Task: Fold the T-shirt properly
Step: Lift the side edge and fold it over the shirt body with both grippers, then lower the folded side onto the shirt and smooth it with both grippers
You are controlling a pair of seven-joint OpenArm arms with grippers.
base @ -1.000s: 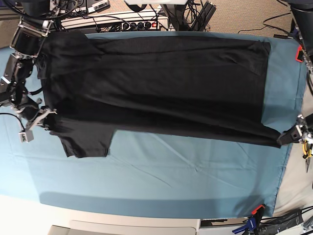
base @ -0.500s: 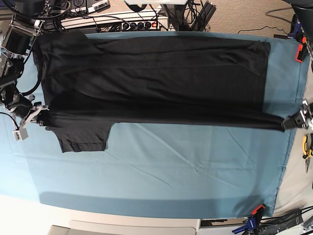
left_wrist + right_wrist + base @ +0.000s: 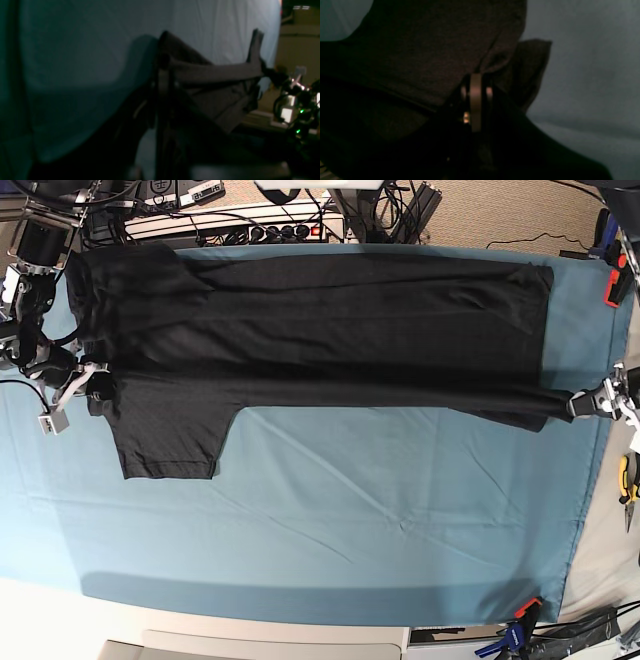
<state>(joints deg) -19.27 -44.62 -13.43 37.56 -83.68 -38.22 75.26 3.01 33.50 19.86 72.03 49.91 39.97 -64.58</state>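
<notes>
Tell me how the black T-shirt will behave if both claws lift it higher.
Probably floppy: the T-shirt sags between the left claw and right claw, its free sleeve hanging loose. It looks light, thin cloth. It may drag and wrinkle the teal table cloth rather than slide cleanly.

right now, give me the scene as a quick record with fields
shirt: black T-shirt spread lengthwise on the teal cloth, plain side showing
fold: near long edge lifted and stretched between both grippers
sleeve: one sleeve lying flat toward the near side
left gripper: shut on the T-shirt's hem corner
right gripper: shut on the T-shirt's shoulder end
clamps: red and orange on the cloth's edge
</notes>
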